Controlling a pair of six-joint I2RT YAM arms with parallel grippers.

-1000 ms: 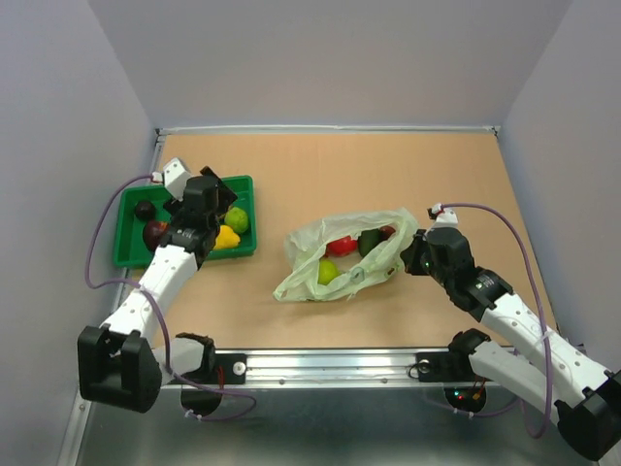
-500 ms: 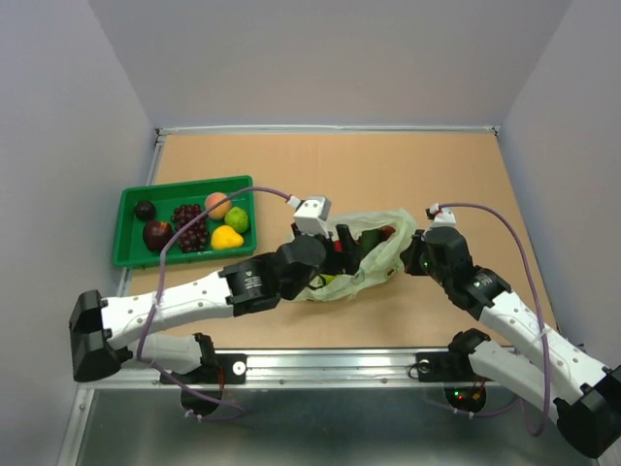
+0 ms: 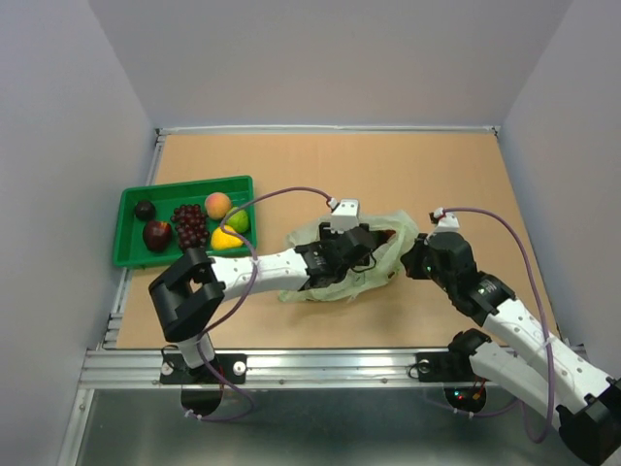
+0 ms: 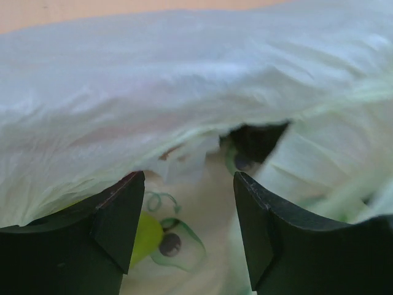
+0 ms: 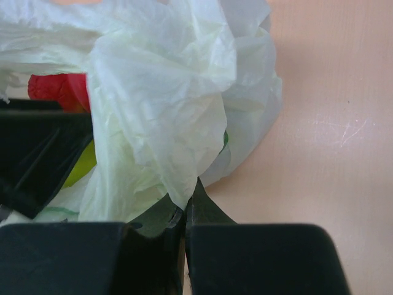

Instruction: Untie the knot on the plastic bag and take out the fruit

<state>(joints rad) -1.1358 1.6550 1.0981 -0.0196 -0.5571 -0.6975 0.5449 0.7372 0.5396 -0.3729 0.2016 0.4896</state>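
Note:
The pale green plastic bag (image 3: 327, 284) lies mid-table with its mouth gaping; no knot shows. My left gripper (image 3: 355, 243) reaches into that mouth. In the left wrist view it (image 4: 189, 182) is open, with printed bag film and a lime-green fruit (image 4: 147, 236) between and just beyond the fingers. My right gripper (image 3: 415, 255) is at the bag's right edge, and in its wrist view it (image 5: 186, 198) is shut on a fold of the bag (image 5: 166, 117). A red fruit (image 5: 58, 92) and a yellow-green one (image 5: 84, 165) show inside. A bit of red (image 3: 388, 233) also peeks out from above.
A green tray (image 3: 184, 184) at the left holds purple grapes (image 3: 190, 225), a peach (image 3: 218, 205), a yellow fruit (image 3: 227, 238), a lime-green one (image 3: 239, 221) and two dark ones. The left arm (image 3: 262, 264) lies low across the table between tray and bag.
My left arm has swung from above the tray over to the bag and pushed its gripper into the mouth, jaws narrowing. The right gripper has kept its hold on the bag's edge.

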